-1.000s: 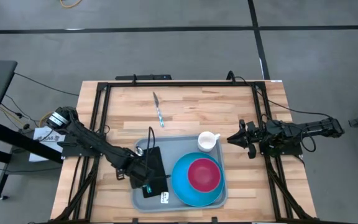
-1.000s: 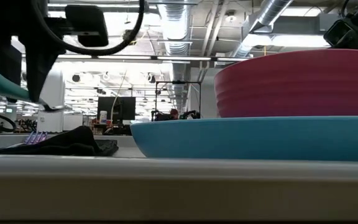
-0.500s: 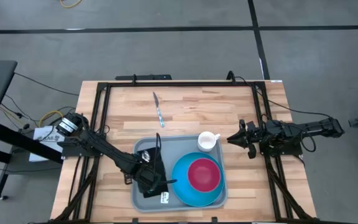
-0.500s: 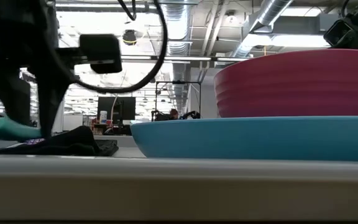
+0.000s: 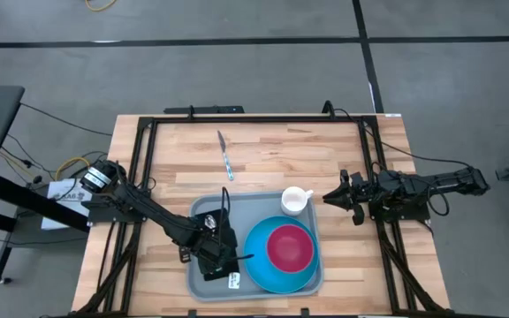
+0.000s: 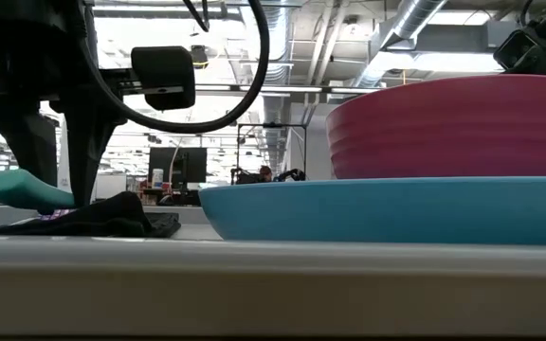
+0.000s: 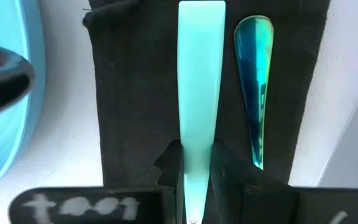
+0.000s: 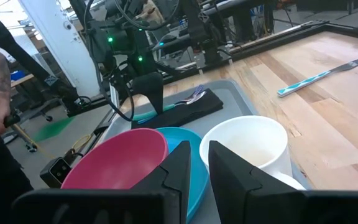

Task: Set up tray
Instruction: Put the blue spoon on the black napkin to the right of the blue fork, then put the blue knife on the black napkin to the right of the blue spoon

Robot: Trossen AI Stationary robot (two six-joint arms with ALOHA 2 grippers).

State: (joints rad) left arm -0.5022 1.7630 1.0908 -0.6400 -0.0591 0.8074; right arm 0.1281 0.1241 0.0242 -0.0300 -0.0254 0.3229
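The grey-blue tray [image 5: 203,210] lies at the table's near middle. On it are a black napkin [image 5: 223,223], a blue plate [image 5: 256,258] with a magenta bowl [image 5: 288,247], and a white cup [image 5: 296,200]. My left gripper [image 5: 217,254] is over the napkin, shut on a teal-handled utensil [image 7: 199,74]. An iridescent blue-green utensil [image 7: 253,81] lies on the napkin [image 7: 135,93] beside it. My right gripper [image 5: 332,199] waits slightly open, right of the cup. A teal-handled knife [image 5: 225,157] lies on the wood at the far middle. My left gripper pinches the teal utensil's narrow part [image 7: 196,163] between its two fingers, one on each side edge. The fingers come from above and point down across the utensil. Its wide flat end [image 6: 22,188] sticks out just over the napkin. The other, silver end shows past the gripper.
Black frame rails [image 5: 144,168] run along the table's left, right and far sides. A small white tag [image 5: 235,280] lies at the napkin's near end. Bare wood lies left of the tray and across the far half.
My left gripper has moved toward the table's near-right over the napkin and has gone down with the teal utensil, which stood well above the napkin and now sits just over it.
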